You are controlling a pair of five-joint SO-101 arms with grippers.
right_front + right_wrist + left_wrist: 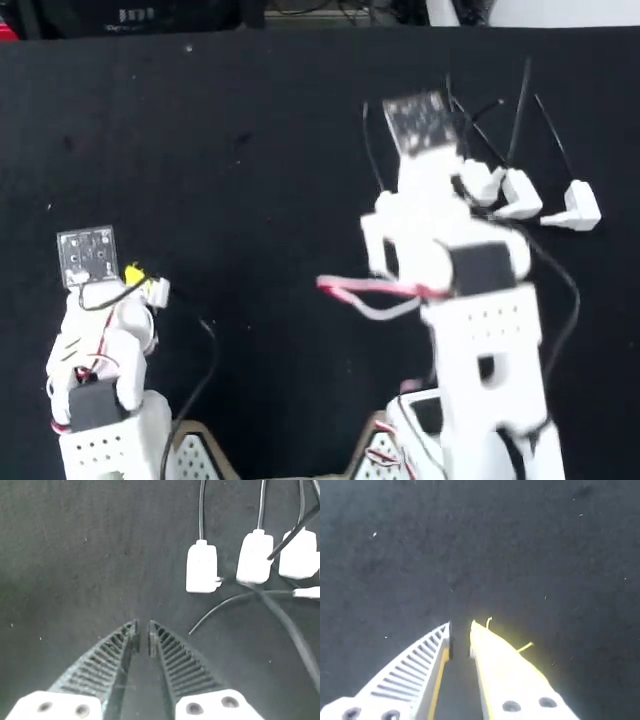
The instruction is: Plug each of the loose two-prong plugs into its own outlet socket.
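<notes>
Five white plugs on thin black cables lie on the black table at the right back, the two leftmost mostly hidden by my right arm. In the right wrist view the leftmost of these plugs (pixel 202 566) lie in a row ahead of my right gripper (pixel 142 630), which is shut with nothing in it and apart from them. My left gripper (pixel 461 629), with one white and one yellow finger, is shut over bare black cloth, far from the plugs.
The black table (pixel 230 150) has wide free room in its middle and left. Black cables (pixel 235 600) run loosely around and behind the plugs. Both arm bases (pixel 110 440) stand at the near edge. The table's far edge (pixel 300 28) is at the back.
</notes>
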